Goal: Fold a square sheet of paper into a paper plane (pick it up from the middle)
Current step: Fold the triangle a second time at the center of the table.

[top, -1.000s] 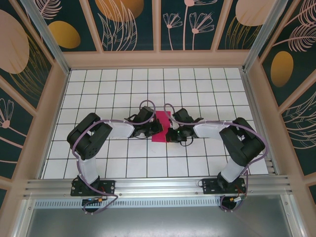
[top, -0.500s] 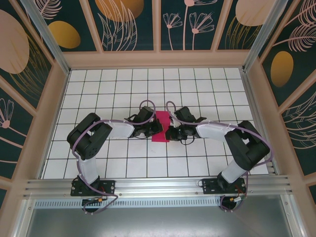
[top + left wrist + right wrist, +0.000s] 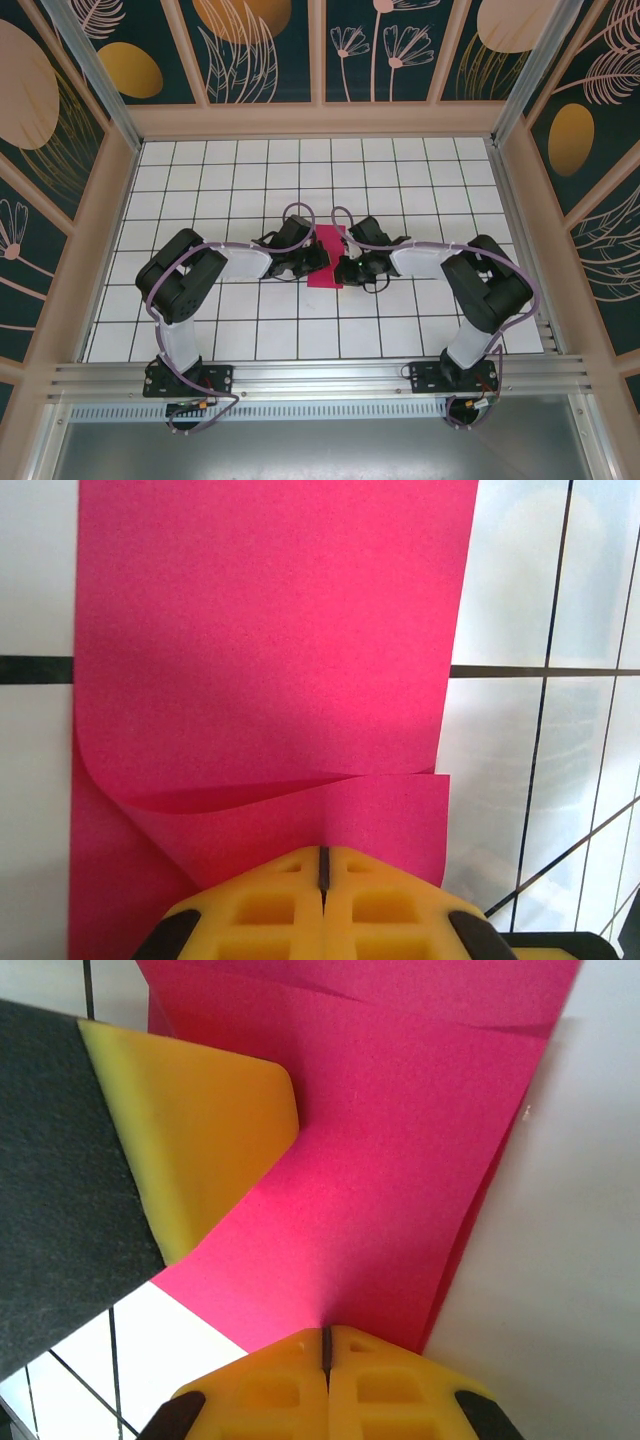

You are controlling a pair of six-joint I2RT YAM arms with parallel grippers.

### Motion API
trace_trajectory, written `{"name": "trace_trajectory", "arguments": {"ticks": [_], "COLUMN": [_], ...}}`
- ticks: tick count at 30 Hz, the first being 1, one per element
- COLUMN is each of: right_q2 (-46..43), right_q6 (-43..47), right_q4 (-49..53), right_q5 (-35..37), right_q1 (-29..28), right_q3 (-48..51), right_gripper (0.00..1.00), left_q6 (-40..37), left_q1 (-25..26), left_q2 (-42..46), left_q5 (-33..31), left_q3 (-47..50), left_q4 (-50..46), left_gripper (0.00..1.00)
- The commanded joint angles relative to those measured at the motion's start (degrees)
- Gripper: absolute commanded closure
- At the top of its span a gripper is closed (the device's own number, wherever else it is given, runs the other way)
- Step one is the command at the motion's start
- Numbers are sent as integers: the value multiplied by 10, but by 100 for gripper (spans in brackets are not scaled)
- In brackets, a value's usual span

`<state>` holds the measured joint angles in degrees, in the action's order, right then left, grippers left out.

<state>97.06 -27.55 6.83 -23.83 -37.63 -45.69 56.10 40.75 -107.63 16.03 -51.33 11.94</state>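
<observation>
The square sheet of paper (image 3: 327, 250) is magenta-pink and lies folded over itself on the white grid floor, between my two grippers. My left gripper (image 3: 311, 266) comes in from the left. In the left wrist view its yellow jaws (image 3: 322, 854) are shut, pinching a raised, curling flap of the paper (image 3: 270, 630). My right gripper (image 3: 344, 269) comes in from the right, shut (image 3: 326, 1334) on the near edge of the paper (image 3: 400, 1160), which puckers at the tips. The left gripper's yellow finger (image 3: 200, 1130) rests against the paper in the right wrist view.
The white grid floor (image 3: 250, 180) is walled in by a pale wooden frame (image 3: 320, 120) at the back and sides. An aluminium rail (image 3: 320, 375) carries both arm bases at the near edge. Purple cables (image 3: 295, 215) loop over the wrists.
The right arm's elbow has shifted and its gripper has edged slightly left along the paper. The left arm and the paper have hardly moved.
</observation>
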Motion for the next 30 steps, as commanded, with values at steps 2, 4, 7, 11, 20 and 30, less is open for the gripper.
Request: {"name": "trace_trajectory", "arguments": {"ticks": [2,4,7,11,20,30], "right_q2": [23,32,42,45,42,42], "right_q6": [7,6,7,6,-1,-1], "right_q4": [38,43,51,53,48,43], "right_q5": [22,29,37,39,39,33], "right_q1": [5,7,7,7,7,6], "right_q3": [38,48,59,71,77,82], "right_gripper": [94,94,94,95,95,95], "left_q6": [-66,-83,-100,-115,-154,-184], "left_q1": [-11,-19,-32,-55,-86,-89], "left_q2": [4,8,7,-1,1,41], "left_q5": [-38,-41,-33,-26,-37,-31], "left_q3": [-8,-11,-7,-2,-8,11], "left_q4": [-63,-63,-50,-49,-68,-32], "left_gripper": [91,91,90,91,91,91]}}
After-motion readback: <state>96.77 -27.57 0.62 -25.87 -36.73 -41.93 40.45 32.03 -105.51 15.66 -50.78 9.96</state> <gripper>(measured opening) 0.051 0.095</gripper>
